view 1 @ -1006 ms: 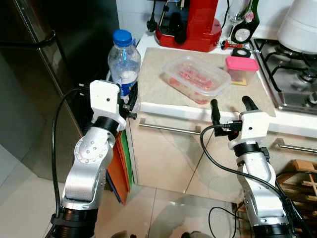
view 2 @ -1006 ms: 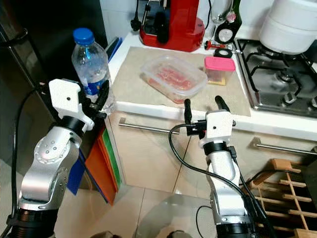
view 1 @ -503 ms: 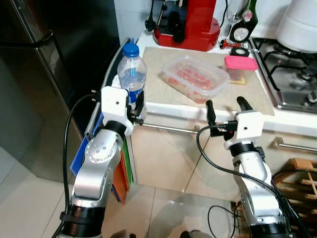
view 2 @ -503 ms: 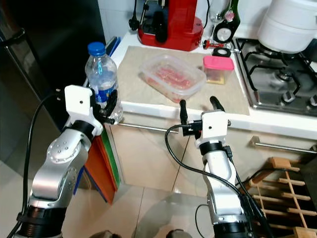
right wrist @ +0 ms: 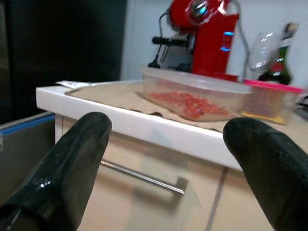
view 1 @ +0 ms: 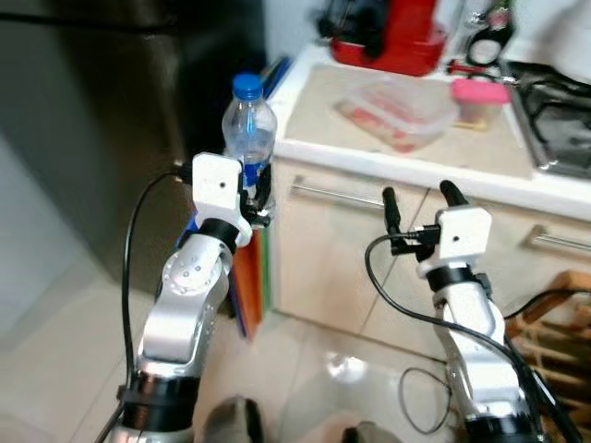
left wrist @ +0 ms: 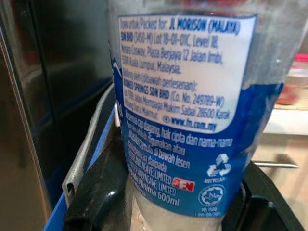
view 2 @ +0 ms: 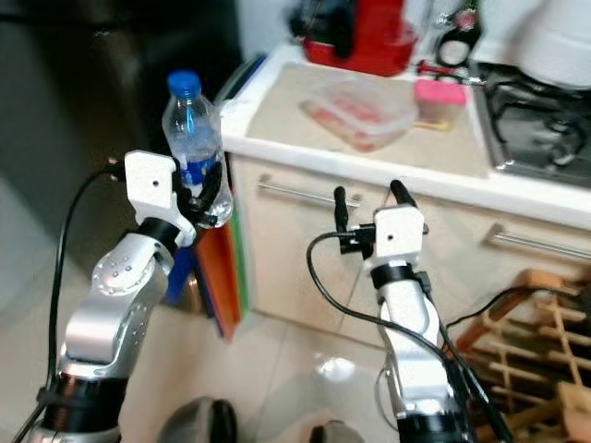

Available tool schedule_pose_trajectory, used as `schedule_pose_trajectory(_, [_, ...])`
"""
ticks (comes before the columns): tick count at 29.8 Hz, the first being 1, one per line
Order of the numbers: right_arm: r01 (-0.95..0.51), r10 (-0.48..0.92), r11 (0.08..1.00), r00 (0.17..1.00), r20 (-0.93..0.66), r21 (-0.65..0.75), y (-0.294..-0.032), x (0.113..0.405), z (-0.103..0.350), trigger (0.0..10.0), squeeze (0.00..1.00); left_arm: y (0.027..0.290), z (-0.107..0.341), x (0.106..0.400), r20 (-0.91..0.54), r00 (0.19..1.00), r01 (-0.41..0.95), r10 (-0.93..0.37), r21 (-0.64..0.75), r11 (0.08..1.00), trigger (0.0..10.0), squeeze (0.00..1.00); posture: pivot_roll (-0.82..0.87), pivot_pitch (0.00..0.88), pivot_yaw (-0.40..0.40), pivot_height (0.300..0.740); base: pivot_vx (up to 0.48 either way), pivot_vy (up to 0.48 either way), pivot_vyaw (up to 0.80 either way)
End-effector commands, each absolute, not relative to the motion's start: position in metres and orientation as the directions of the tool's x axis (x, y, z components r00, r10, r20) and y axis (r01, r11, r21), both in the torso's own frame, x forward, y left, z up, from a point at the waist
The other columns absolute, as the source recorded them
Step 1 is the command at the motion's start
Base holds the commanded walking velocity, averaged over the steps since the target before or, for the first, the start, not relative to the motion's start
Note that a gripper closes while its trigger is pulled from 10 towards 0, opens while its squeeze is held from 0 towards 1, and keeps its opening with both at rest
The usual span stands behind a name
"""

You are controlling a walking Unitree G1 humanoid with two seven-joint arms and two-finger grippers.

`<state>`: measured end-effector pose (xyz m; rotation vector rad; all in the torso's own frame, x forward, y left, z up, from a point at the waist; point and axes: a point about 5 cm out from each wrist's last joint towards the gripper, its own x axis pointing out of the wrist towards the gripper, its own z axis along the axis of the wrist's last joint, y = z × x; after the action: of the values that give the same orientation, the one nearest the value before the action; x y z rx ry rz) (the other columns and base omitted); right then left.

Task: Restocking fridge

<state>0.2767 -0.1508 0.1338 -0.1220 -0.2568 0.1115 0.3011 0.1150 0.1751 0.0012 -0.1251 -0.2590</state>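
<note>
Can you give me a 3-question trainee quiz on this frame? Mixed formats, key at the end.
1. True or false: the left claw is shut on the water bottle.
2. Multiple choice: where does the clear food container sit? A) on the floor B) on the counter C) in the right claw
3. Fill in: the small tub beside the clear food container has a ____ lid.

Key: 1 true: the black fingers flank the bottle's label. 2 B: it rests on the beige mat on the counter; the right claw is open and holds nothing, in front of the cabinet. 3 pink.
</note>
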Motion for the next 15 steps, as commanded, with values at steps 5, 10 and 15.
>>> schedule_pose_trajectory(5, [-0.095, 0.124, 0.987, 0.963, 0.241, -0.128, -0.1506, 0.2776, 0.1337, 10.0, 0.00, 0.1142, 0.1848, 0.3033, 0.163, 0.952, 0.260, -0.260, 0.022, 0.965, 10.0, 0.00, -0.04, 0.013, -0.003, 0.731, -0.296, 0.000, 0.00])
schedule_pose_trajectory(10, [-0.095, 0.124, 0.987, 0.963, 0.239, -0.130, -0.1508, 0.2782, 0.1331, 10.0, 0.00, 0.1125, 0.1845, 0.3039, 0.165, 0.949, 0.268, -0.268, 0.023, 0.963, 10.0, 0.00, -0.04, 0.010, -0.003, 0.731, -0.295, 0.000, 0.00])
schedule_pose_trajectory(15, [-0.095, 0.125, 0.986, 0.964, 0.235, -0.133, -0.1512, 0.2786, 0.1320, 10.0, 0.00, 0.1112, 0.1844, 0.3052, 0.165, 0.948, 0.272, -0.272, 0.023, 0.962, 10.0, 0.00, -0.04, 0.010, -0.003, 0.731, -0.307, 0.000, 0.00])
